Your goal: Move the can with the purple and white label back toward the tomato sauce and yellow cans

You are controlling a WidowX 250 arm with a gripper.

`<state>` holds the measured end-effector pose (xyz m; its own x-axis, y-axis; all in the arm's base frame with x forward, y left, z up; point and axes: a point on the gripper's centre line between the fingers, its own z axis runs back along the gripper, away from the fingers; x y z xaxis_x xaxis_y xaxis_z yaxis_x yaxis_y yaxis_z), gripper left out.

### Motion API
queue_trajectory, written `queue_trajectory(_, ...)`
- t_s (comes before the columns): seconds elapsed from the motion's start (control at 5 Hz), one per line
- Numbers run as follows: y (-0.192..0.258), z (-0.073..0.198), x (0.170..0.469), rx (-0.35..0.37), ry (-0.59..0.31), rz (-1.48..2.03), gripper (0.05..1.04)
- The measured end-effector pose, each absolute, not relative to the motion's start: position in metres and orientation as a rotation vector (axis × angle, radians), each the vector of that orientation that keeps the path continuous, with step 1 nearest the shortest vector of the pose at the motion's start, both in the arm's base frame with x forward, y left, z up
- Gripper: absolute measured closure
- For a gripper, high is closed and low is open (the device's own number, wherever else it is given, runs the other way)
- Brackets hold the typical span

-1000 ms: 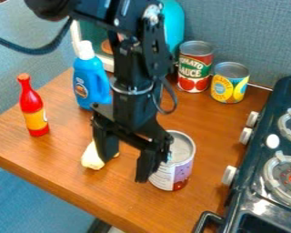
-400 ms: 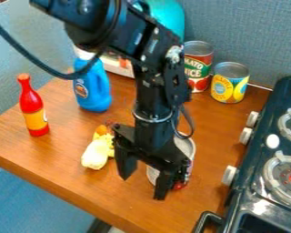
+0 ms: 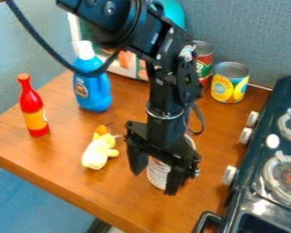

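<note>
The gripper [image 3: 154,183] hangs open over the front middle of the counter, its fingers spread apart. Partly hidden by them is a white-labelled can [image 3: 158,173], standing upright; whether they touch it I cannot tell. To the left of the gripper lies a small pale yellow toy [image 3: 97,152] with an orange tip. Farther left stands a red bottle [image 3: 32,107] with a yellow label. A blue bottle [image 3: 92,86] with a white cap stands behind the toy.
A tomato sauce can [image 3: 203,63] and a yellow-blue can [image 3: 230,83] stand at the back near the grey wall. The black stove [image 3: 245,200] with knobs borders the right side. Behind the arm are a teal object [image 3: 174,12] and a box with pictures [image 3: 128,66].
The gripper has moved right, first also toward the front edge, then slightly back. The yellow toy has come into fuller view, while the arm covers more of the tomato sauce can.
</note>
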<state>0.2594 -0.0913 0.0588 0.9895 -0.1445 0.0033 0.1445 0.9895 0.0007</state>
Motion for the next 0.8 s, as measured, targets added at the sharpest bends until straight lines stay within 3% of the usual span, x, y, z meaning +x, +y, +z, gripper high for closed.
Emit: queue_trajectory(0.8,-0.104,0.060,0.320,0.054,-0.002,-0.066,0.083)
